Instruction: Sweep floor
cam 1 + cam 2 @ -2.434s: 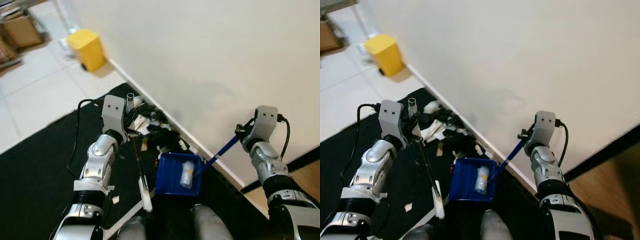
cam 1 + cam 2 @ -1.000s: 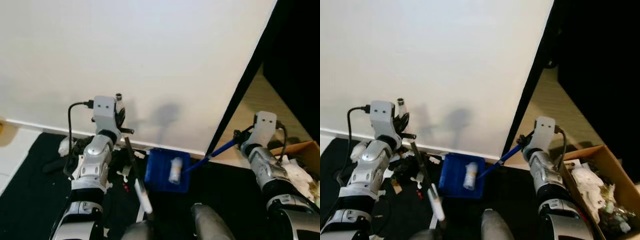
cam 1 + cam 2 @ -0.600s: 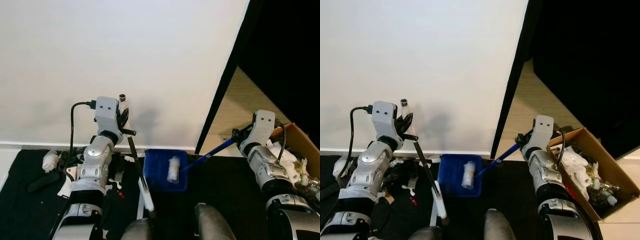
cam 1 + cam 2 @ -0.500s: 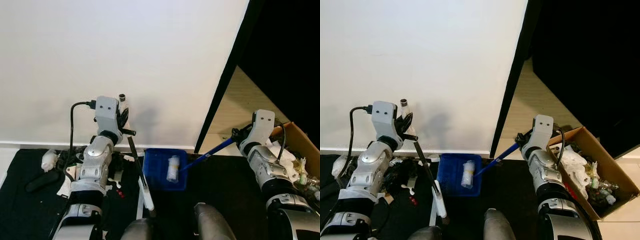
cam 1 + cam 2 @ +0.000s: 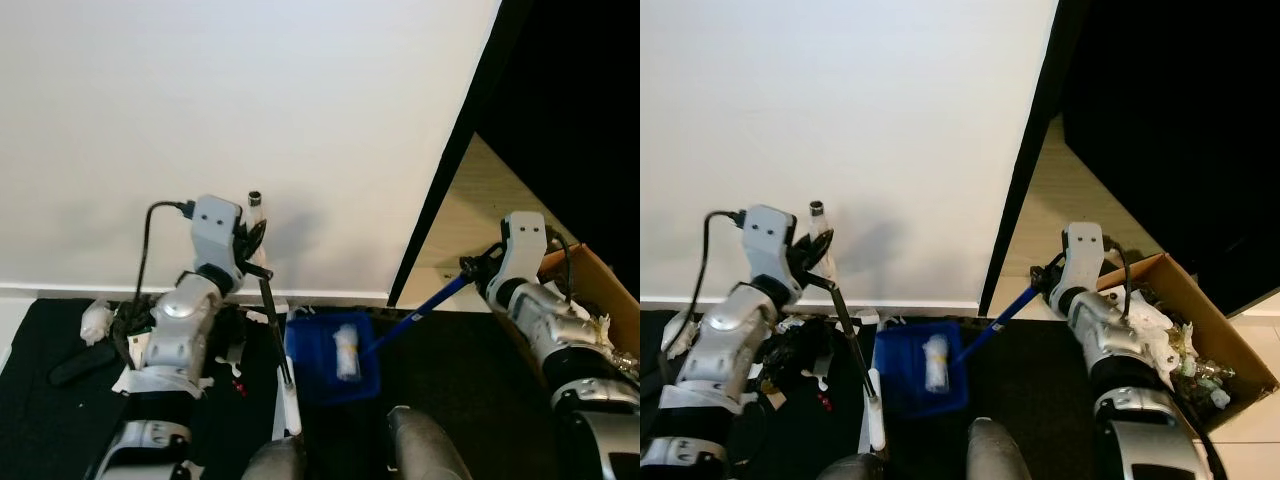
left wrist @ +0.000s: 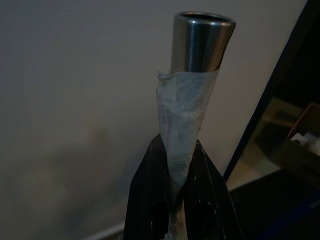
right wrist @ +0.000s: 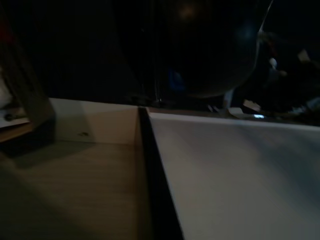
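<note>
Left eye view: your left hand (image 5: 256, 232) is clamped on the broom (image 5: 274, 335) near its taped metal top; the left wrist view shows both fingers (image 6: 150, 200) pressed against the paper-wrapped shaft. The broom leans down to the right, its white head on the black mat (image 5: 60, 410) just left of the dustpan (image 5: 333, 348).

Your right hand (image 5: 478, 268) holds the blue handle (image 5: 425, 305) of the dustpan. The grip itself is visible beside the wrist, with the black fingers closed around the end of the handle; the pan hanging off it suggests a firm hold.

Change over the last half second: the pan has tipped a little and sits lower and nearer the feet, with the white roll (image 5: 346, 345) still inside. The camera has swung right over the past few seconds, so the yellow bin is out of frame and the cardboard box (image 5: 1200, 330) of rubbish now lies at far right.

Litter (image 5: 150, 330) remains against the wall at left, beside the left arm.

Judgement: one load is collected and you are turned toward the box, so emptying looks like the next step. More sweeping is left. Keep the pan level, or the roll may slide out.
</note>
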Tool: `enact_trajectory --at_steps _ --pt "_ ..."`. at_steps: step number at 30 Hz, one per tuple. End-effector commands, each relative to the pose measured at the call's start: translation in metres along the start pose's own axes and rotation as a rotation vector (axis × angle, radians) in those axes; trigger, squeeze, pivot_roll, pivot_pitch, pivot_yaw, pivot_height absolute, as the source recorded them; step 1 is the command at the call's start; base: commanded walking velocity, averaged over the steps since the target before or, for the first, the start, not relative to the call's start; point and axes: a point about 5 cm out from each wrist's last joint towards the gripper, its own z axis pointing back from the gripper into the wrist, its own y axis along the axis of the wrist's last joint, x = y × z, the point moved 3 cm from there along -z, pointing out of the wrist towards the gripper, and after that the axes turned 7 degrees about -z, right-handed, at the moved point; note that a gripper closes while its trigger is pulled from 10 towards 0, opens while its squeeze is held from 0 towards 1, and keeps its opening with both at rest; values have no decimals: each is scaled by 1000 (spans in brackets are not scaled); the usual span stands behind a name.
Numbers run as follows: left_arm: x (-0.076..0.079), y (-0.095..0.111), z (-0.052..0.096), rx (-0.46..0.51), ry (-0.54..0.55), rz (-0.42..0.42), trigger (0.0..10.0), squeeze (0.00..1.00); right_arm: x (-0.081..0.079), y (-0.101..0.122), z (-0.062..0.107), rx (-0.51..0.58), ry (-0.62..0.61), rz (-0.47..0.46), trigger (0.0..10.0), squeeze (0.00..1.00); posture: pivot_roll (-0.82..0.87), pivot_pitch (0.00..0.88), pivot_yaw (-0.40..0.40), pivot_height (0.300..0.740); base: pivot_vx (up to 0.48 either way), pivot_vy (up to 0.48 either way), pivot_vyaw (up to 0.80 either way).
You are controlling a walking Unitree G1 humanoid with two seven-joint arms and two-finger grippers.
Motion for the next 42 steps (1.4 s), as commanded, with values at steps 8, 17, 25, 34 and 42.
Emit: enact_trajectory --at_steps 8,17,25,34,42 --pt "-36 36 7 85 -16 -145 10000 0 32 24 11 28 -145 170 10000 0 41 35 10 740 0 0 0" --pt "-6 8 13 13 -117 -134 10000 0 37 20 15 76 -185 173 10000 0 42 28 16 740 0 0 0" --pt "15 -8 9 -8 -107 -55 10000 0 39 20 17 112 -192 133 10000 0 32 23 14 740 0 0 0" --pt "15 -6 6 -3 -77 -43 10000 0 35 13 16 119 -198 103 10000 0 37 19 14 740 0 0 0" --pt "12 -5 4 3 -48 -22 10000 0 33 4 16 110 -201 84 10000 0 36 21 15 740 0 0 0"
